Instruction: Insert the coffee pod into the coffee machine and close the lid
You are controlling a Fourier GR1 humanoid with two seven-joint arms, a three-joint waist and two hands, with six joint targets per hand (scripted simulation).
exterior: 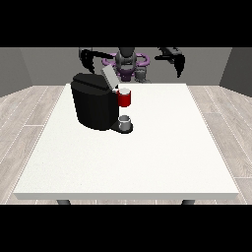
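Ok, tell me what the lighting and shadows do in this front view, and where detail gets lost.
Front view: even light, with no glare on the white table; the black coffee machine shows almost no surface detail; only a faint shadow lies around the grey cup on its base; the red pod holder stands out clearly; both dark hands, at the view's left and right, blur against the grey wall.

Both arms raised; each robot hand [88, 58] [179, 64] apparently hangs downward.

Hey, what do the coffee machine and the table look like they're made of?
The coffee machine looks like matte black plastic: dark, with soft dull highlights and a paler grey raised lid. The table has a flat white top without grain or gloss, perhaps laminate; this view can't settle it.
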